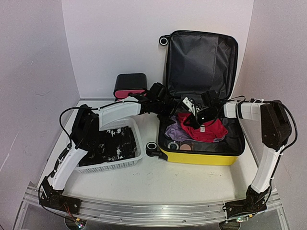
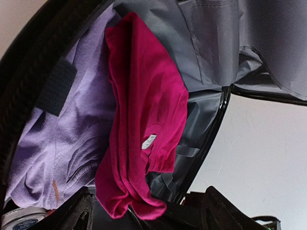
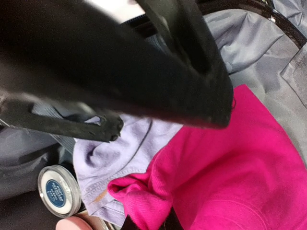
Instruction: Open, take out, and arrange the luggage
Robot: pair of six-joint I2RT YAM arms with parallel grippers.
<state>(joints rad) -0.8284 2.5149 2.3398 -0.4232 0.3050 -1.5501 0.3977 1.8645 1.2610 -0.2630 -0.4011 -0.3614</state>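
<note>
Left fingers are held wide apart, with nothing between them, just beside the bunched end of a magenta cloth garment; right fingers are closed on that bunched end, and are hung low over the same garment. The large yellow hard-shell suitcase is set on the white counter right of centre, its lid raised upright at the back and its dark grey lining shown; opening is thus judged done, and taking out is the step in hand. Beside the magenta piece a lavender garment is laid, with a small round white tin at the near left corner; a white mesh basket is placed just left of the case. Next, it is judged, the left fingers must be lowered onto the magenta fold, shut firmly, and raised clear of the black rim; care is called for lest the lavender cloth be dragged along.
</note>
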